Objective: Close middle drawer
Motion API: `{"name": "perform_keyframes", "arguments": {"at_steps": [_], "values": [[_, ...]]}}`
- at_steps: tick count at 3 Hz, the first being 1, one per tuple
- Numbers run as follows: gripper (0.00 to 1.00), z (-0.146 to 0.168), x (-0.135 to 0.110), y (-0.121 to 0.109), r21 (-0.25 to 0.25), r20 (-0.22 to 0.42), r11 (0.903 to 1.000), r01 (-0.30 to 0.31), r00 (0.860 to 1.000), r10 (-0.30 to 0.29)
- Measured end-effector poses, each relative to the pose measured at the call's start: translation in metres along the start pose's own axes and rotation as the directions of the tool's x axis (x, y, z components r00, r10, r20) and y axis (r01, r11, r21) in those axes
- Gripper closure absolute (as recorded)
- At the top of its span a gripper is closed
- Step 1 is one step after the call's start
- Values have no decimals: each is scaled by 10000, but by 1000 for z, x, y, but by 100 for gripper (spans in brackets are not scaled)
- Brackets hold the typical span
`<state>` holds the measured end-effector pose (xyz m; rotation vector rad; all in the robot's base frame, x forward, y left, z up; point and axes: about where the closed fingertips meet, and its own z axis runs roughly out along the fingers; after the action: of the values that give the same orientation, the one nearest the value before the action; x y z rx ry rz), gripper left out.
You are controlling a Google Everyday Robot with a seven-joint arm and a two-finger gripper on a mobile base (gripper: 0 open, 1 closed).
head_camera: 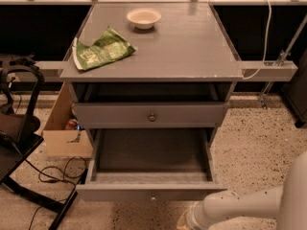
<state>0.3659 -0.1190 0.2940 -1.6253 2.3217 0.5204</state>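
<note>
The middle drawer is pulled far out of the grey cabinet. Its flat grey front with a small round knob faces me, and its shallow grey tray is empty. Above it is the wider-looking top drawer front with a like knob, almost pushed in. My gripper is at the end of the white arm at the bottom edge. It is just below and in front of the open drawer's front, right of its knob.
On the cabinet top lie a green bag and a white bowl. A cardboard box stands left of the cabinet. A black chair and cables are further left. A white cable hangs at the right.
</note>
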Motion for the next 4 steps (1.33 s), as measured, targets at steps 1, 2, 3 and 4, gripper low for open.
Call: {"name": "perform_keyframes", "arguments": {"at_steps": [1, 2, 3, 4], "values": [[100, 37, -15, -9, -46, 518, 9977, 676, 9964, -673], [100, 59, -37, -37, 244, 1042, 9890, 1460, 9835, -1478], [100, 62, -44, -45, 360, 1166, 9851, 1680, 9783, -1711], [100, 60, -57, -64, 602, 1280, 9785, 1974, 9706, -2037]]}}
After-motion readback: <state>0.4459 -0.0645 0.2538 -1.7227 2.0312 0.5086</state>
